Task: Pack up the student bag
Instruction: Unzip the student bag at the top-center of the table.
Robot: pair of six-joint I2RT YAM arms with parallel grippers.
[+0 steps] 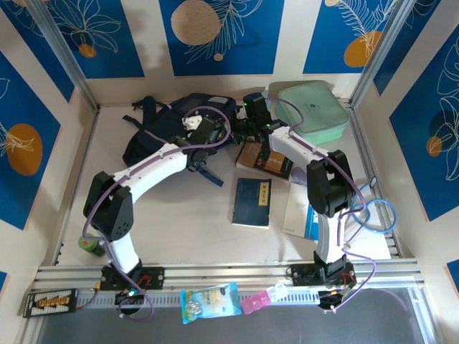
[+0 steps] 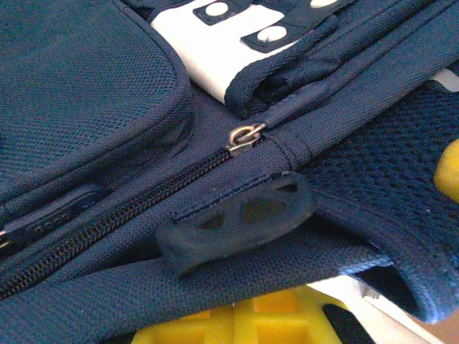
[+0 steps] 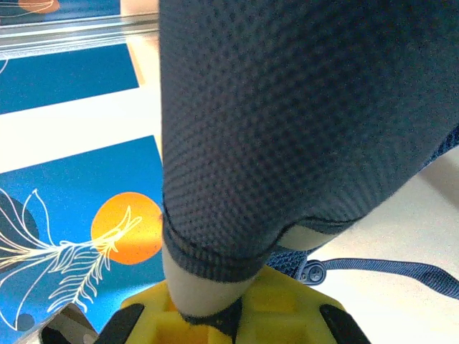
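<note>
Overhead light: bright and even, cast from above; the table [image 1: 193, 244] is rendered pale.
Shadows: soft and faint, kept close beneath whatever casts them.
Left wrist sharpness: the student bag [image 2: 93, 107] weave is resolved crisply at centre; the 6 o'clock edge is blurred.
Left wrist glare: white is blown out at 12 o'clock.
Right wrist focus: dark mesh is held fairly sharp; the 9 o'clock background is softened.

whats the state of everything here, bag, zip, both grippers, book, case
bag, lying flat
zip, closed up to its slider
left gripper, shut, tips hidden by bag fabric
right gripper, shut on bag
blue book, closed, flat
case, closed
</note>
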